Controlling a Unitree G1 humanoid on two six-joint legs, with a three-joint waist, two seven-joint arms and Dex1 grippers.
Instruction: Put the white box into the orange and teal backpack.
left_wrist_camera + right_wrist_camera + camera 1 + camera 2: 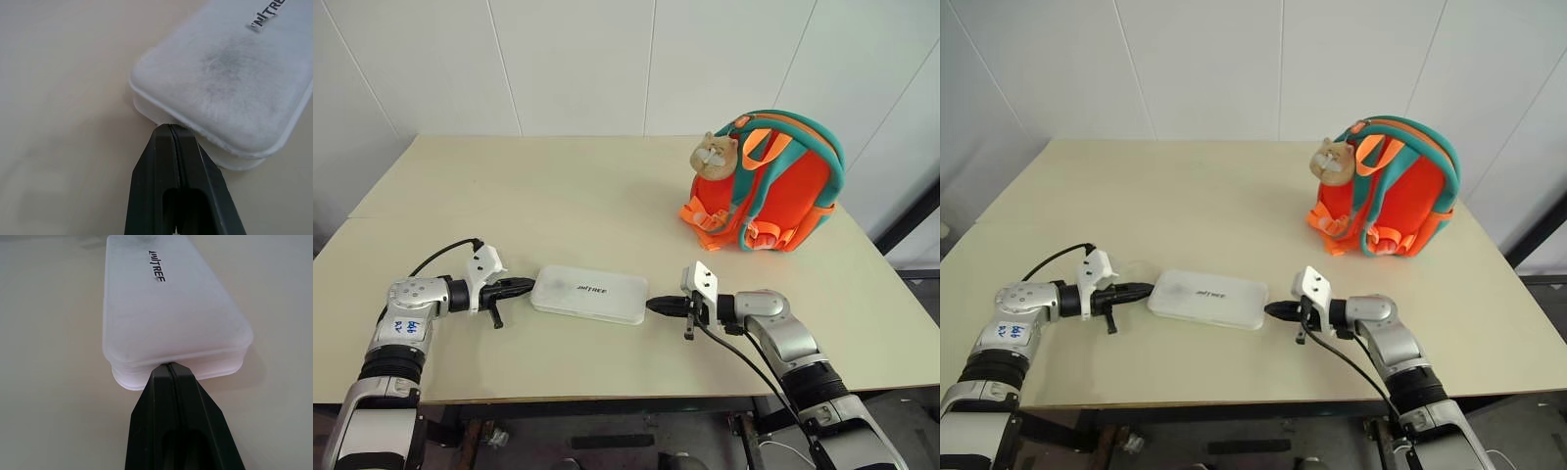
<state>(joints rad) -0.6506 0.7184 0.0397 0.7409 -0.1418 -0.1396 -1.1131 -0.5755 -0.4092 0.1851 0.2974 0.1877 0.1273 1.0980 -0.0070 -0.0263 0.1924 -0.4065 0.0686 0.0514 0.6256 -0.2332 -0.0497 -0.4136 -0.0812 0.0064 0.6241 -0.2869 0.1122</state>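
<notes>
Both claws have their fingers pressed together, empty: the left gripper [530, 285] and right gripper [651, 305] each butt one short end of the white box [590, 293], lying between them. Squeeze inward evenly, lift level, then carry toward the orange and teal backpack [769, 183] beyond the right claw.

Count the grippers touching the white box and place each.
2. The left gripper meets the white box at its left end; the right gripper meets its right end. Both have shut fingers.

White box [166, 308] lid — dark lettering, partly legible — reads "UNITREE".
</notes>
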